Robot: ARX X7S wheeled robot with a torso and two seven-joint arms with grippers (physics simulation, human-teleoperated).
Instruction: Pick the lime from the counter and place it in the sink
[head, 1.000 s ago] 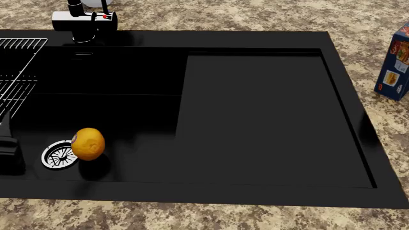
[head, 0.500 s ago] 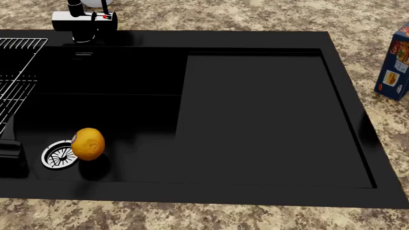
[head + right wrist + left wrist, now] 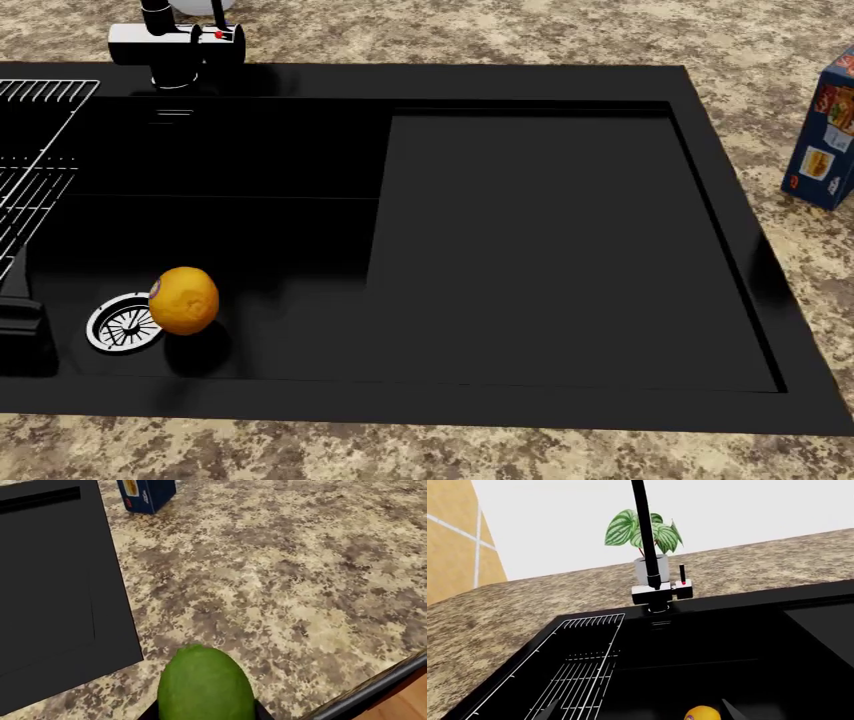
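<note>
Filling the frame's edge, lime (image 3: 204, 685) hides right gripper.

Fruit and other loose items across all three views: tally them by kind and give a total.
Lime: 1
Orange fruit: 1
Blue box: 1
Potted plant: 1
Wire rack: 1
Total: 5
</note>
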